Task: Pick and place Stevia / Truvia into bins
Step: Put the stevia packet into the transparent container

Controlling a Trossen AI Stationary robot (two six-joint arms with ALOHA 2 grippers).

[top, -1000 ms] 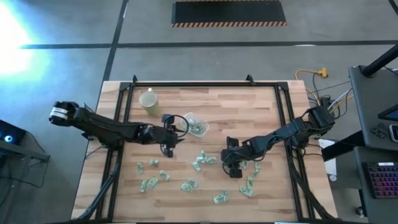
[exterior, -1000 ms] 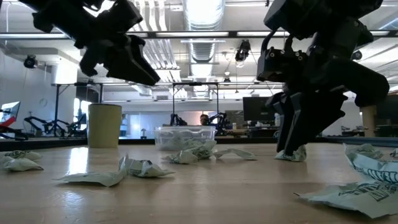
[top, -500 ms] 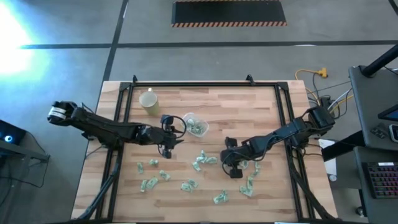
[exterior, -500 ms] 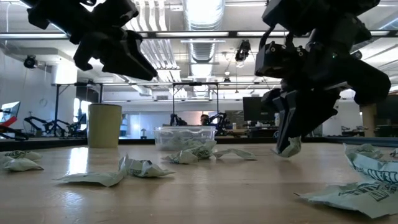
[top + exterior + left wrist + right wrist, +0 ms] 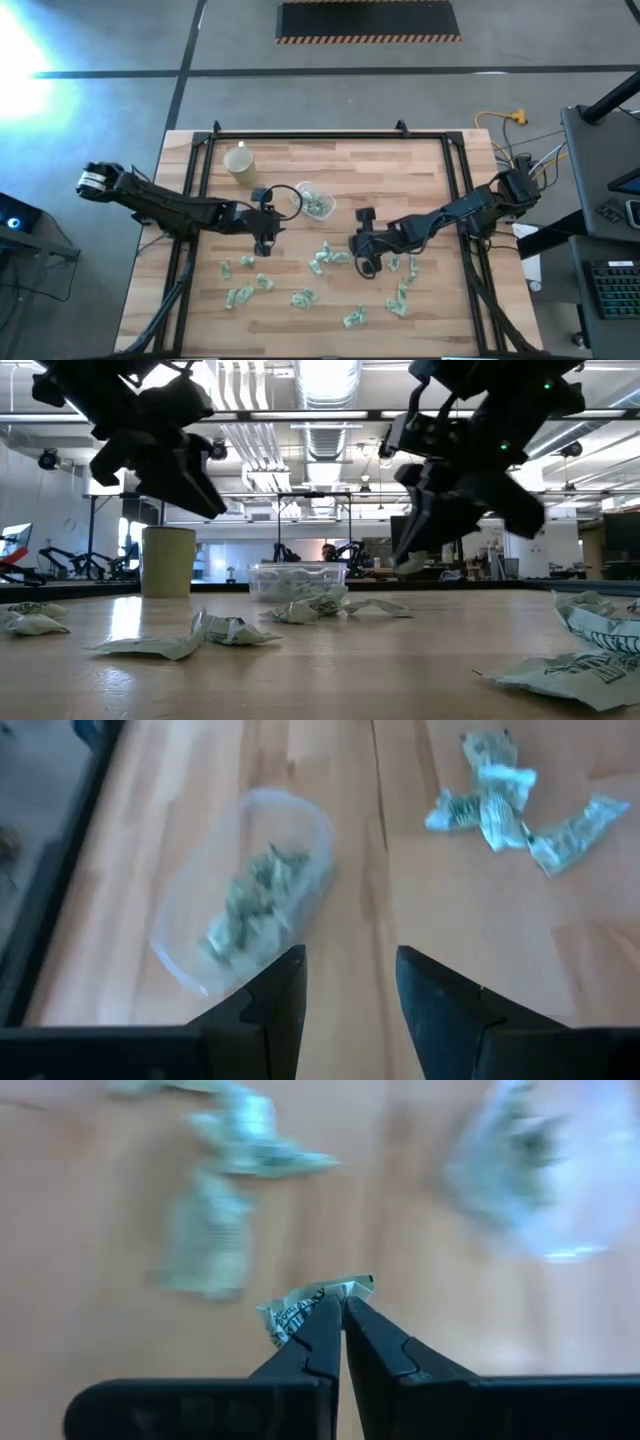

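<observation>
At the left of the table, the left gripper [image 5: 262, 232] hovered with its fingers [image 5: 272, 990] apart and empty, just beside the clear tub [image 5: 315, 202], which already held several sachets. Loose sachets [image 5: 243, 295] lay scattered over the wood in front. Further right, the right gripper [image 5: 363, 262] was raised clear of the surface, fingers pinched together on one sachet [image 5: 312, 1302]. Judged: the carry should stay high, cross over the tub rim, and release only once squarely above the opening.
</observation>
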